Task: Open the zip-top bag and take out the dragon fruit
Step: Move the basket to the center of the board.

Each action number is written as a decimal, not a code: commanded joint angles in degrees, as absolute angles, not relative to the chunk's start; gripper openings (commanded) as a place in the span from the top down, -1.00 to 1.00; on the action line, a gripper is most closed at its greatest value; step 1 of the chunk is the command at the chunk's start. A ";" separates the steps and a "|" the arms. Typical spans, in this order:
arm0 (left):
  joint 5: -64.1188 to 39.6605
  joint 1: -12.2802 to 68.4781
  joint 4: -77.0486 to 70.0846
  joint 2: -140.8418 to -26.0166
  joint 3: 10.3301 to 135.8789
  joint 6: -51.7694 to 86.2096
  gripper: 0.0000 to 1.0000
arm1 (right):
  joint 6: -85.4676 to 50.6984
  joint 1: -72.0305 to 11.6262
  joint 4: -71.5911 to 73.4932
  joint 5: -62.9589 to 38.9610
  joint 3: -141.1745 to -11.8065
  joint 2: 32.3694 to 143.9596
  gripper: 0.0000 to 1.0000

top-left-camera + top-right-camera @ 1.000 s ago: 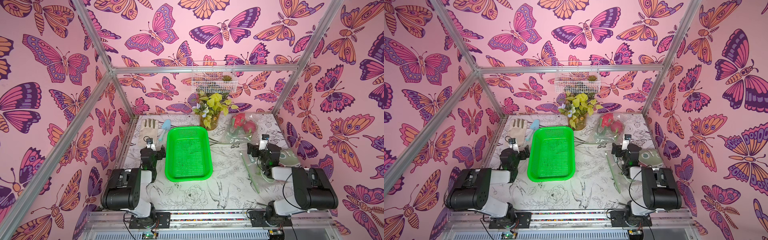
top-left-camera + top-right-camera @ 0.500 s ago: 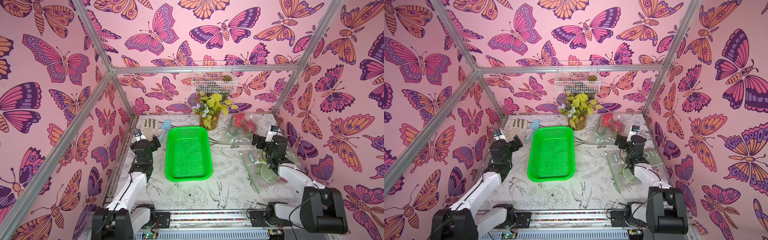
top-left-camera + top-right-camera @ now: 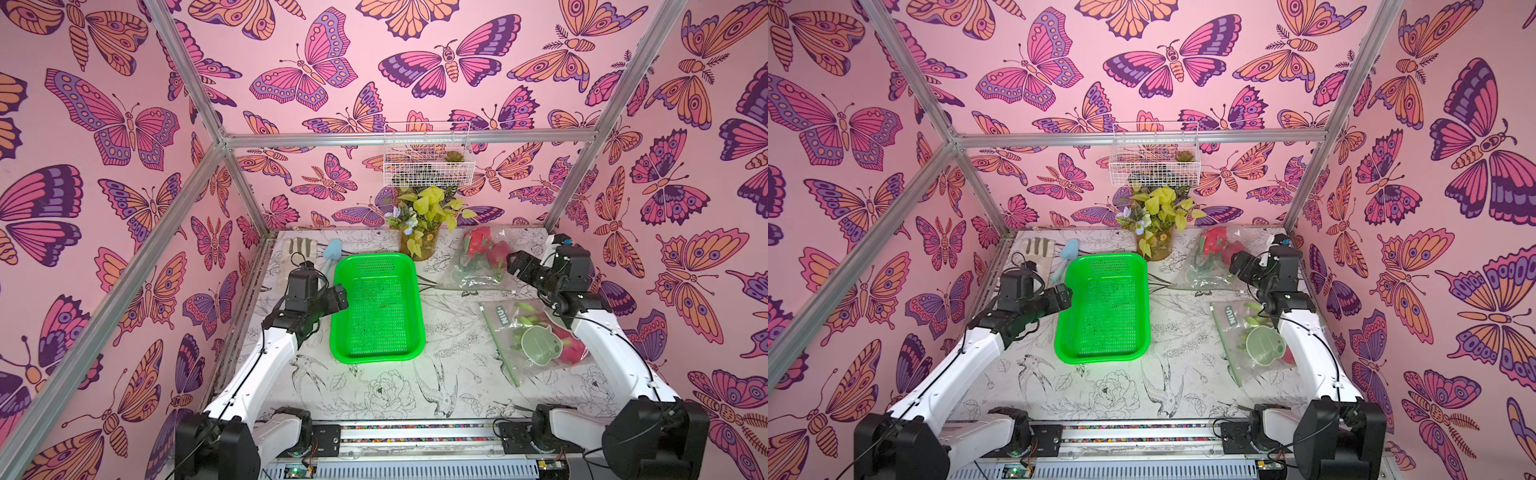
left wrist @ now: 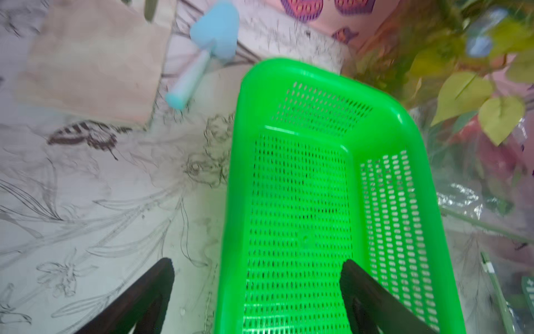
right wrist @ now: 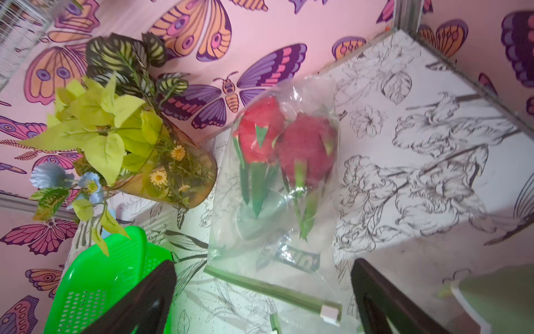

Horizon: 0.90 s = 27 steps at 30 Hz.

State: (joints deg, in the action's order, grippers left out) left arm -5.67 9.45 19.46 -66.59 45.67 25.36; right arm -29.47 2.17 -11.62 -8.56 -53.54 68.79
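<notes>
Two arms that sat folded by the base rail a second ago now reach forward. The approach is under way, and I judge nothing is grasped yet.

In both top views the left gripper hangs with its jaws spread over the near-left rim of the green basket. The right gripper, also spread and empty, points at the far zip-top bag, which lies just ahead of its fingertips. A second zip-top bag lies behind that gripper, under its forearm, with one magenta dragon fruit partly hidden inside.

From the left wrist, the left gripper shows only basket mesh and table between its wide fingers. No fruit is within its reach.

From the right wrist, the right gripper frames the far bag straight ahead. Inside it, two dragon fruit lie side by side: a glossier red one and a duller magenta one, their green scales trailing toward the gripper. The green zip strip crosses the end nearest the fingertips and looks closed, with its white slider at one end. Opening the bag looks like the first step.
</notes>
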 commanded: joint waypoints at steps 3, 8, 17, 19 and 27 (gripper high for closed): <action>-13.43 9.93 22.09 -70.50 44.12 25.71 -0.57 | -31.87 2.30 -18.08 -9.97 -52.87 69.86 -0.90; -14.21 9.96 19.84 -72.33 44.64 24.73 -0.27 | -32.08 2.71 -18.04 -10.28 -52.29 70.63 -0.89; -14.23 9.67 16.77 -81.57 48.25 23.73 0.27 | -32.37 4.12 -19.14 -11.89 -52.78 71.59 -0.85; -13.97 9.26 16.61 -82.39 49.06 23.43 0.51 | -32.43 4.47 -19.29 -12.28 -52.82 71.85 -0.81; -14.70 5.62 16.50 -86.05 52.76 19.51 0.70 | -32.65 6.56 -18.88 -15.56 -52.99 75.16 -0.57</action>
State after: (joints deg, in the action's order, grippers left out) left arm -14.35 7.44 17.56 -84.68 51.05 21.93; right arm -31.92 5.67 -17.87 -13.34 -52.62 73.80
